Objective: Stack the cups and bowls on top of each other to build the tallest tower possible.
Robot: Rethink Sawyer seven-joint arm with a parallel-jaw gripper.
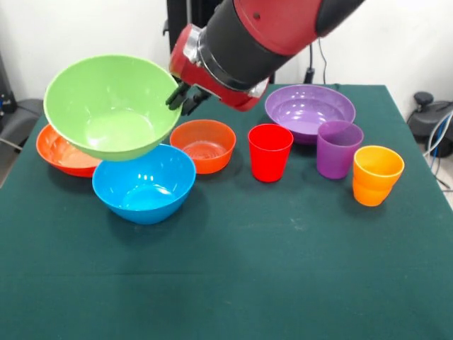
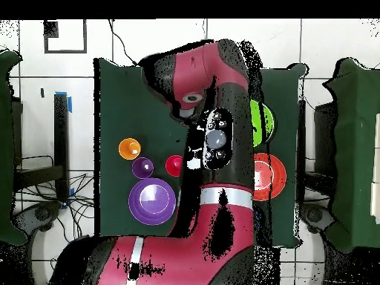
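Note:
My gripper (image 1: pixel 181 96) is shut on the right rim of the lime green bowl (image 1: pixel 110 106) and holds it tilted in the air, above the light blue bowl (image 1: pixel 144 183) and the wide orange-red bowl (image 1: pixel 60 150). The small orange bowl (image 1: pixel 204 145) sits just right of them. The red cup (image 1: pixel 270 151), purple cup (image 1: pixel 339 148) and orange cup (image 1: pixel 376 174) stand in a row at the right, in front of the wide purple bowl (image 1: pixel 309 110). No nested tower shows, and the dark blue bowl is out of view. In the overhead view the arm hides the gripper; the green bowl (image 2: pixel 261 125) shows beside it.
The green tablecloth (image 1: pixel 233 283) covers the table. The arm (image 1: pixel 269 35) reaches in from the top over the back middle. Cables and a chair base stand off the table at the far right.

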